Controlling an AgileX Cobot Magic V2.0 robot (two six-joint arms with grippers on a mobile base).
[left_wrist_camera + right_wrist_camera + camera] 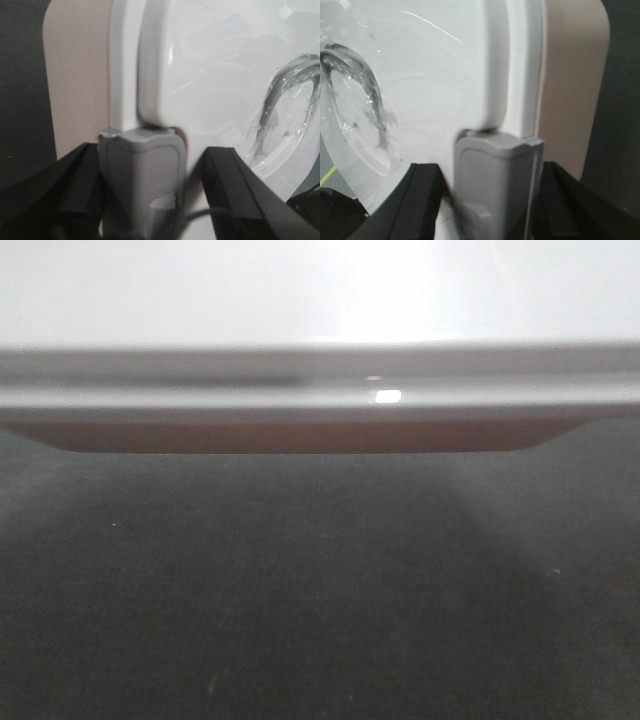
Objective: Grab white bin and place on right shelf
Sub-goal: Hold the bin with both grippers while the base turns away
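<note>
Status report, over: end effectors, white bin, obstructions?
Left end effector and right end effector each straddle a grey latch on the white bin; grip unconfirmed. Bin crowds front view; shelf unseen.

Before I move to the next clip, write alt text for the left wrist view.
The left gripper straddles a grey latch at the glossy rim of the white bin, one black finger on either side. Its pale pinkish wall shows beside the rim, against a dark background.
</note>
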